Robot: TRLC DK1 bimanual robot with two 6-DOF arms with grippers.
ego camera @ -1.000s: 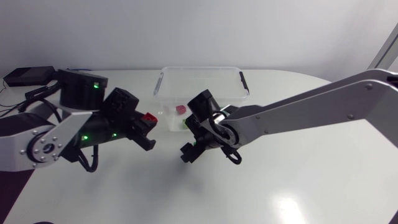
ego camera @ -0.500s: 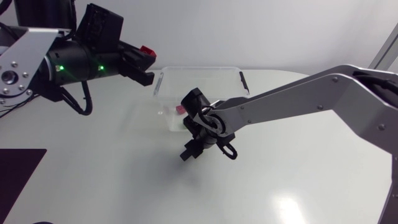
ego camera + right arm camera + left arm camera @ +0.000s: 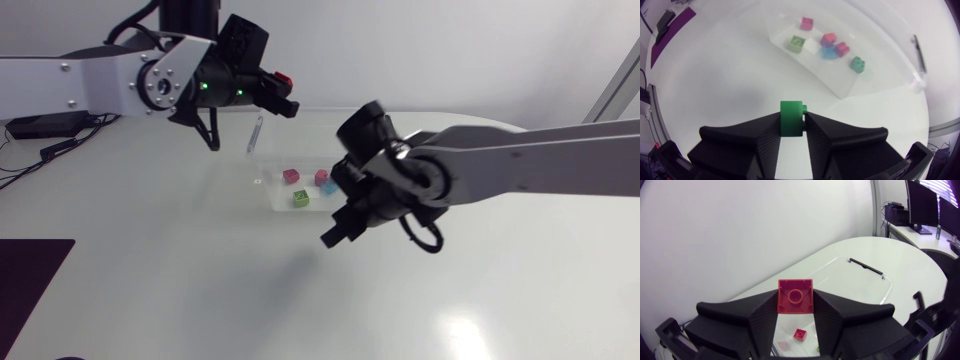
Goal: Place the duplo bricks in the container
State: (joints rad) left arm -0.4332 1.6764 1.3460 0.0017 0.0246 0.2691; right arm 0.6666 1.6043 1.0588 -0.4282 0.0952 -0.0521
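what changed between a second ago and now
The left gripper, shut on the red brick throughout, rose higher above the table beside the container and swung up toward its far left corner. The right gripper, holding a green brick, lifted and shifted right in front of the container. The container and the bricks inside it stayed put.

Looking down on a rounded white table (image 3: 200,300) standing against a plain pale wall (image 3: 450,50) and catching a soft glare (image 3: 465,335)
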